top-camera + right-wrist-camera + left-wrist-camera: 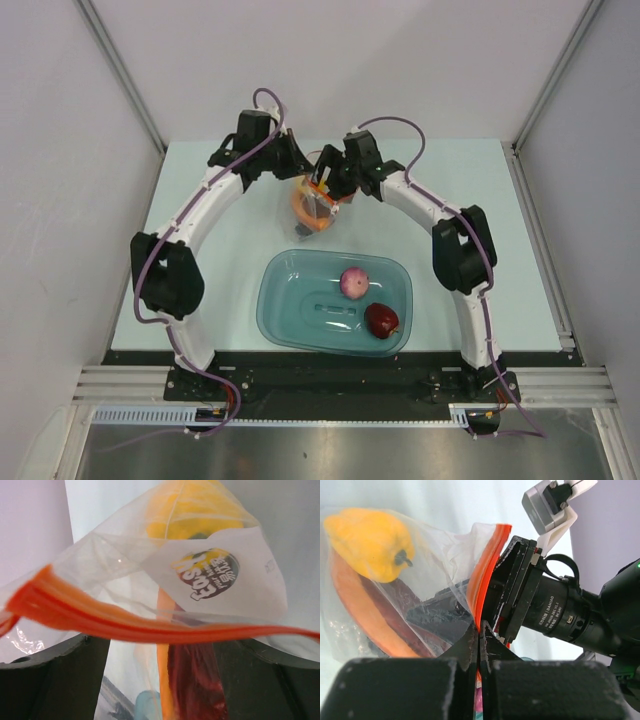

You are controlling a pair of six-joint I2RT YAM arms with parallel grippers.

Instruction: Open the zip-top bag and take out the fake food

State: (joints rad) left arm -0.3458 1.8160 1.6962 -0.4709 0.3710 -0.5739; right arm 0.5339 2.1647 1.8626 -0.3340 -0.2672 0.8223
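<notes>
The zip-top bag (312, 212) hangs above the table behind the tub, held up between both arms. My left gripper (479, 631) is shut on its orange-red zip strip (487, 565). Inside the bag are the yellow bell pepper (370, 542) and the orange-and-maroon slice (357, 612). My right gripper (162, 647) is open at the bag's mouth. The strip (150, 627) runs across in front of its fingers and the slice (192, 680) hangs between them. The pink-purple onion (354, 282) and the dark red apple (381, 320) lie in the teal tub. The berry cluster is not clearly visible.
The teal translucent tub (290, 315) stands near the table's front edge, between the arm bases. White walls close in the table on the left, right and back. The right arm's wrist camera (550, 505) is close to my left gripper.
</notes>
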